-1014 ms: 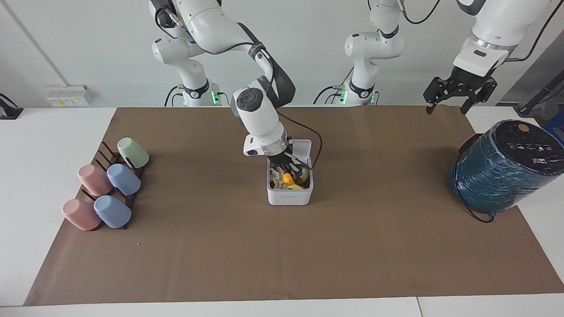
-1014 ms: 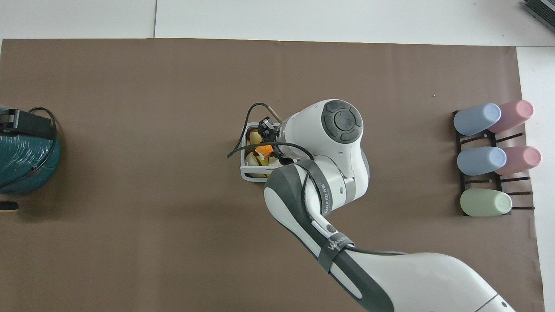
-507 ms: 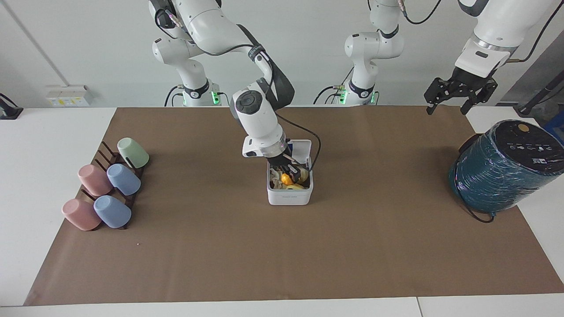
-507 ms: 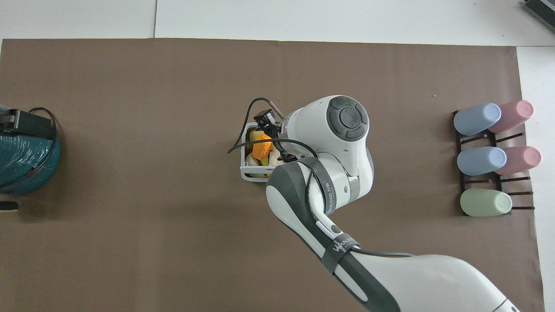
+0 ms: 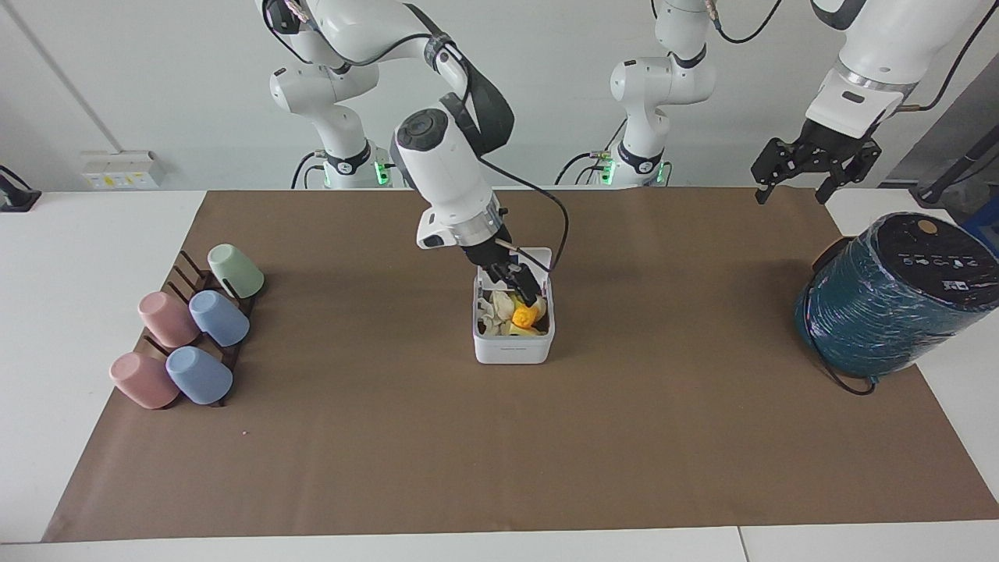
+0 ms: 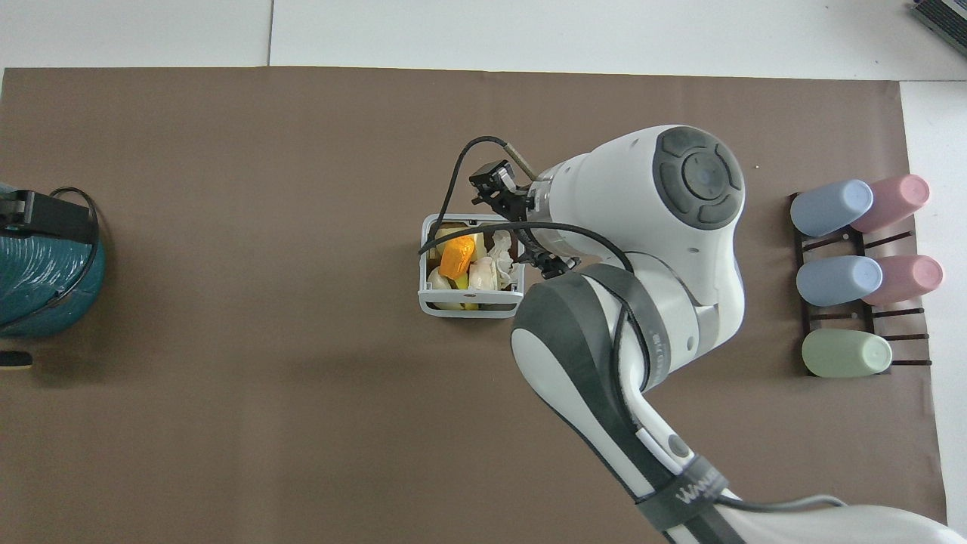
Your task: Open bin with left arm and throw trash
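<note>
The small white bin (image 5: 513, 349) stands in the middle of the brown mat, its lid (image 5: 540, 258) tipped up on the side nearer to the robots. In it lie the orange lump (image 5: 524, 314), the cream-white lump (image 5: 493, 306) and the pale yellow lump (image 5: 524, 332). The overhead view shows the bin (image 6: 424, 266) with the orange lump (image 6: 457, 258) on top. My right gripper (image 5: 517, 284) hangs open and empty just over the bin. My left gripper (image 5: 793, 190) is open and waits high over the mat's edge by the left arm's end.
A large teal wrapped cylinder (image 5: 890, 300) lies at the left arm's end of the table. A rack of several pastel cups (image 5: 191, 332) lies at the right arm's end. The right arm's elbow covers the mat beside the bin in the overhead view.
My right gripper has let go of the orange lump and risen out of the bin. The lump now lies in the bin. The left arm has barely moved.
</note>
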Controlling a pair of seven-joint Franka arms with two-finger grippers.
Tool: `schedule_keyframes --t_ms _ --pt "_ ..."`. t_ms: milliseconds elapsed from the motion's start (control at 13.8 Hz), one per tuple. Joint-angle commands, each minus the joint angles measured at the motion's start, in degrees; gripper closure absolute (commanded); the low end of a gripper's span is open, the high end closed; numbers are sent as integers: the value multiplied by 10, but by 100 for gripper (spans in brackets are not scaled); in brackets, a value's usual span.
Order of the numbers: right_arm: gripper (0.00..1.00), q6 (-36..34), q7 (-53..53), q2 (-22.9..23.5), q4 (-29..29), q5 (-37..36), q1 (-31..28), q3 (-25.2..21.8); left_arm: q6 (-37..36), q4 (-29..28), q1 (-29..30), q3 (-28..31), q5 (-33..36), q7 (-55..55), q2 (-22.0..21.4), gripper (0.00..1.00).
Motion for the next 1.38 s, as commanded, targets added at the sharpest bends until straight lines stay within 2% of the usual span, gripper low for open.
schedule_keyframes --t_ms 0,145,362,579,796,1086,1303 --pt "0 -56 -98 -39 -7 -68 -37 3 15 -19 3 -5 -7 9 -15 0" --pt "0 -96 -210 -59 -8 -121 -65 3 15 -19 2 -5 -7 5 -15 0" --pt "0 -110 -366 -73 -11 -179 -118 3 14 -19 1 -5 -7 3 -16 0" --pt "0 -118 -474 -92 -10 -193 -173 3 12 -19 0 -5 -7 5 -16 0" --pt "0 -163 -586 -120 -8 -187 -239 7 11 -20 1 -5 -7 8 -16 0" --pt "0 -235 -618 -163 -6 -181 -259 -20 11 -25 3 -5 -7 8 -20 0" --pt "0 -301 -618 -195 -6 -119 -296 -26 12 -29 4 -5 -7 8 -20 0"
